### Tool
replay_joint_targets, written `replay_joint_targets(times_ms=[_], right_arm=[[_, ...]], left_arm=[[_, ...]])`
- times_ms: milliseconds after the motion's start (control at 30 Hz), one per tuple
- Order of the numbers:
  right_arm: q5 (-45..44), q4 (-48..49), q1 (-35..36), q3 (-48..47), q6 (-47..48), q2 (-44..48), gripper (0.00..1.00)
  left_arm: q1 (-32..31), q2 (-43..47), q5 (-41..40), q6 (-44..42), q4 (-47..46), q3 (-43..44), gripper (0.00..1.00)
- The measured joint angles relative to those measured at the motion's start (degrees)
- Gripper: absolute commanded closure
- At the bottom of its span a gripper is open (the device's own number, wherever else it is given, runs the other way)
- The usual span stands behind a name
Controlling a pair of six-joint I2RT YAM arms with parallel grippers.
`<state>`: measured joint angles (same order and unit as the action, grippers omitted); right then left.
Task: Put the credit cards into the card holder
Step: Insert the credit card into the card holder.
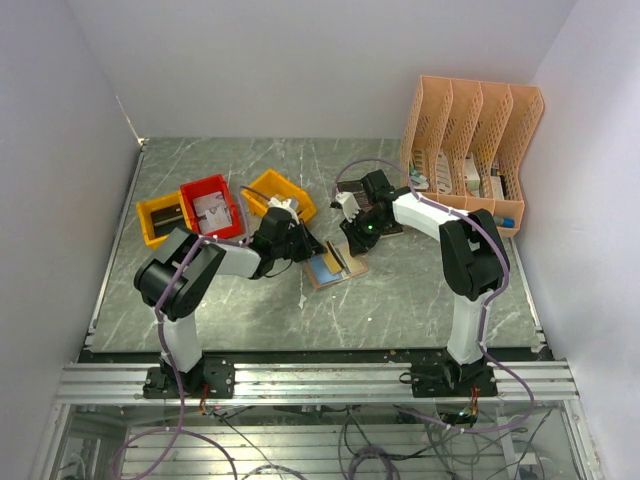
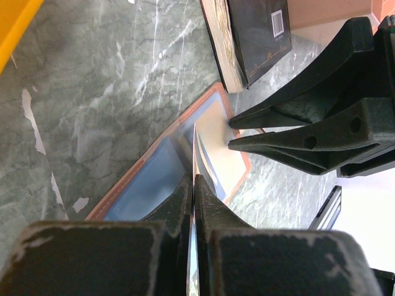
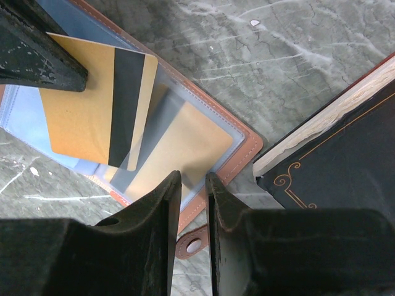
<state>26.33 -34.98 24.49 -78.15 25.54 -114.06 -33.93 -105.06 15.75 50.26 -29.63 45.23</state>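
risk of snagging: your left claw (image 2: 194, 185) clamps the orange-gold card (image 3: 86, 111), slanting from 10 o'clock at the clear sleeve (image 3: 185, 132) of the open card holder (image 3: 245, 147). you cannot tell whether your right claw (image 3: 192, 185), at the holder's 6 o'clock rim, pinches it; unpinned, it slides.

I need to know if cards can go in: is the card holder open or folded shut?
Open: the card holder lies spread, clear sleeves facing up, snap tab unfastened.

Soft, even light is filling every view. No glare is washing across the card holder (image 3: 203, 142); the left gripper (image 2: 193, 188) is blurring at six o'clock.
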Motion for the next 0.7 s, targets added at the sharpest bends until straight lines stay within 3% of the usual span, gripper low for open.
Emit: replay_joint_targets(times_ms=[700], right_arm=[[0.1,0.0,0.0,0.0,0.0,0.0,0.77]], left_arm=[[-1.6,-0.2,-0.2,4.4,9.2,2.9,0.92]])
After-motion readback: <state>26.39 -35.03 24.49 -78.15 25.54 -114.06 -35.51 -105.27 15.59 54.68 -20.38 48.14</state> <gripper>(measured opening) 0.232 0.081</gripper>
